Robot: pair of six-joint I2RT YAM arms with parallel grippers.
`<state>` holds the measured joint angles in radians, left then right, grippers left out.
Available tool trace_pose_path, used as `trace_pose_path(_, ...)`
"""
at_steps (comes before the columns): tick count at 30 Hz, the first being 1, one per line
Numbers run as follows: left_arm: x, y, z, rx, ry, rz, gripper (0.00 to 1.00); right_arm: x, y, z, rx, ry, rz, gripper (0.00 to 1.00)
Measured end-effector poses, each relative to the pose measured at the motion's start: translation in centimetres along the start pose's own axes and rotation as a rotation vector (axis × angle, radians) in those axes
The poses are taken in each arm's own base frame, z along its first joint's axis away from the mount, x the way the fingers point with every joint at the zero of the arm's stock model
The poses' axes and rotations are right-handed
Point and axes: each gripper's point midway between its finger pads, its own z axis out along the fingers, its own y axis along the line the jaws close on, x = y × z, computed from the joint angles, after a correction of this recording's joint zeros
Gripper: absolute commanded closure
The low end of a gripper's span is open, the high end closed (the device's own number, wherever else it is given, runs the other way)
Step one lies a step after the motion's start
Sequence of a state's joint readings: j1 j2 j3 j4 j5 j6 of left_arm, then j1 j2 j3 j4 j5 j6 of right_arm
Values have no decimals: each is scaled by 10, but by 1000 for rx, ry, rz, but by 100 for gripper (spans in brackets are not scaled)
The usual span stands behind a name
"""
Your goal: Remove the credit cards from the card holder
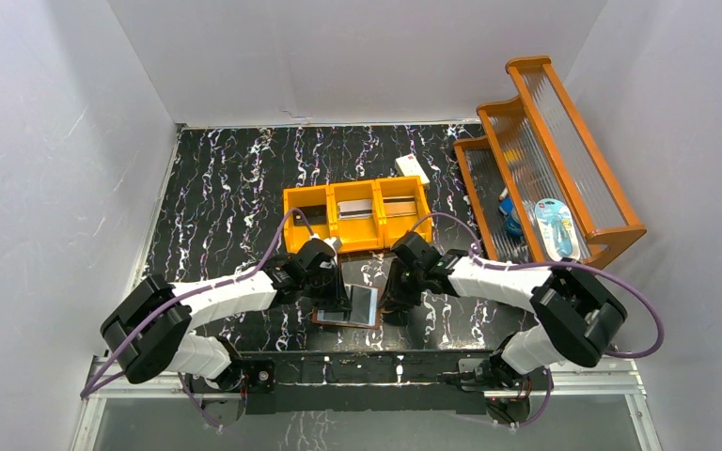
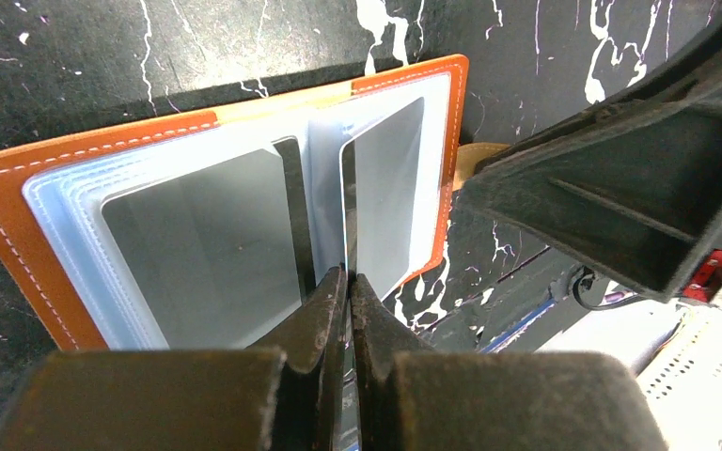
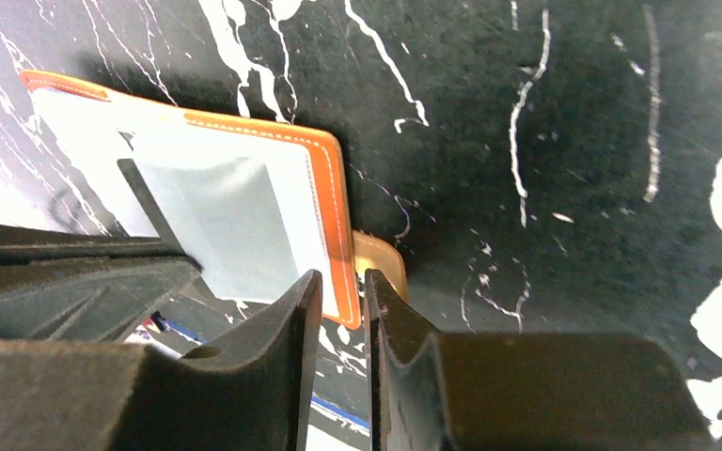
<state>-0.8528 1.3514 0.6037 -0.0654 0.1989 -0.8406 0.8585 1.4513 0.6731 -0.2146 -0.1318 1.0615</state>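
The card holder (image 1: 365,306) lies open on the black marbled table between my two grippers, its pale blue-grey inner faces up inside a brown stitched border (image 2: 19,225). Grey-silver credit cards sit in its left pocket (image 2: 207,244) and right pocket (image 2: 390,188). My left gripper (image 2: 348,277) is shut on the thin near edge of the right-hand card, at the holder's middle fold. My right gripper (image 3: 343,277) stands over the holder's right edge (image 3: 324,188) with its jaws a narrow gap apart. The brown rim shows between its tips, and the snap tab (image 3: 384,258) lies by the right one.
An orange three-compartment tray (image 1: 357,214) stands just behind the holder, with a cream-white box (image 1: 412,167) beyond it. A tall orange rack (image 1: 545,150) holding blue items fills the back right. White walls close in on the left and right. The table's near edge is close in front of the grippers.
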Motion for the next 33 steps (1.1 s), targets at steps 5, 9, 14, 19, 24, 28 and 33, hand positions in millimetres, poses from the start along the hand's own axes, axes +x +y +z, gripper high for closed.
trace_pose_path(5, 0, 0, -2, 2, -3, 0, 100, -2, 8, -15, -37, -24, -30, 71)
trace_pose_path(9, 0, 0, -1, 1, -4, 0, 100, -4, 27, -16, -121, -19, -45, 74)
trace_pose_path(14, 0, 1, -1, -2, -4, 0, 100, -5, 35, -1, -132, 16, -50, 74)
trace_pose_path(19, 1, 2, -2, -8, -4, -1, 100, -1, 27, 18, -88, 63, -36, 75)
trace_pose_path(24, 0, 5, -3, -21, -9, -1, 100, -1, 26, 20, -83, 63, -27, 76)
trace_pose_path(28, 0, 7, -4, -30, -9, 4, 100, 0, 24, 21, -93, 60, -13, 78)
trace_pose_path(33, -2, 10, -6, -38, -13, -1, 100, 1, 25, 22, -107, 60, -5, 79)
